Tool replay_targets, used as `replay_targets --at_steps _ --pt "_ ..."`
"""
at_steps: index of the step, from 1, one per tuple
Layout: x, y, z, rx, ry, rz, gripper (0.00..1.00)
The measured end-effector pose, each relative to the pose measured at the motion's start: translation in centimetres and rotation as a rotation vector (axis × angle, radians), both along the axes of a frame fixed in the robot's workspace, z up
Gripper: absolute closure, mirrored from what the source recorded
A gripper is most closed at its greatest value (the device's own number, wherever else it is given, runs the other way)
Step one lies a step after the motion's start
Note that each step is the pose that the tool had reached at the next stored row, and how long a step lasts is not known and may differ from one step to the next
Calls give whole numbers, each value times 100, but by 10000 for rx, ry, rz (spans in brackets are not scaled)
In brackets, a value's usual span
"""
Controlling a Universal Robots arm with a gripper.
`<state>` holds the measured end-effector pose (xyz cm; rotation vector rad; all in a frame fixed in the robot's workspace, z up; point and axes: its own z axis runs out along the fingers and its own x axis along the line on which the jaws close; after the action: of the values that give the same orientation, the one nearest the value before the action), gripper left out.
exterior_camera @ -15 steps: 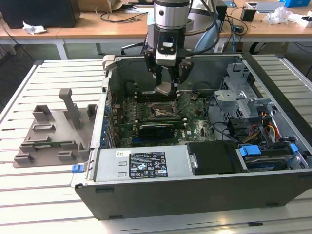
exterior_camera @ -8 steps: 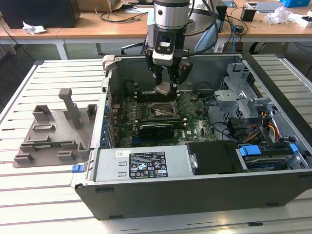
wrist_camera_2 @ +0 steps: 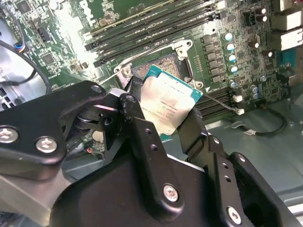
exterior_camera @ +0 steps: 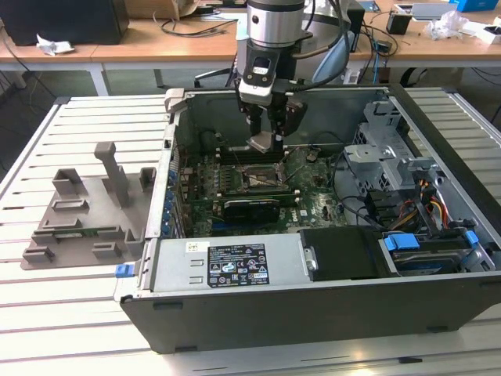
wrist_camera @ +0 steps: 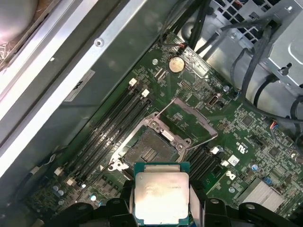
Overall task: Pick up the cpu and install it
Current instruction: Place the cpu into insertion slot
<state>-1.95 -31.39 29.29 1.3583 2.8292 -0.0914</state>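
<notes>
The cpu [wrist_camera_2: 168, 105], a flat square chip with a silver lid and teal edge, is held between the black fingers of my gripper [wrist_camera_2: 163, 118]; it also shows in the first wrist view [wrist_camera: 161, 194] and the exterior view [exterior_camera: 261, 142]. It hangs a little above the motherboard's open socket [wrist_camera: 147, 150], whose metal load plate [wrist_camera: 185, 120] is swung up. In the exterior view my gripper [exterior_camera: 266, 139] is inside the open computer case, over the socket [exterior_camera: 258, 177]. The socket [wrist_camera_2: 163, 64] shows bare contacts, partly hidden behind the chip.
The open computer case [exterior_camera: 313, 258] lies on a slatted table. Memory slots [wrist_camera: 111, 135] run beside the socket, and cables [exterior_camera: 407, 207] and a drive cage [exterior_camera: 383, 149] fill the exterior view's right. A grey plastic fixture tray [exterior_camera: 86, 211] sits left of the case.
</notes>
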Motion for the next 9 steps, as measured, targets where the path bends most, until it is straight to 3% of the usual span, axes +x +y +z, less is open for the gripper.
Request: replay_targets --at_steps 9 --pt "0 0 -1 -6 -1 -1020 45"
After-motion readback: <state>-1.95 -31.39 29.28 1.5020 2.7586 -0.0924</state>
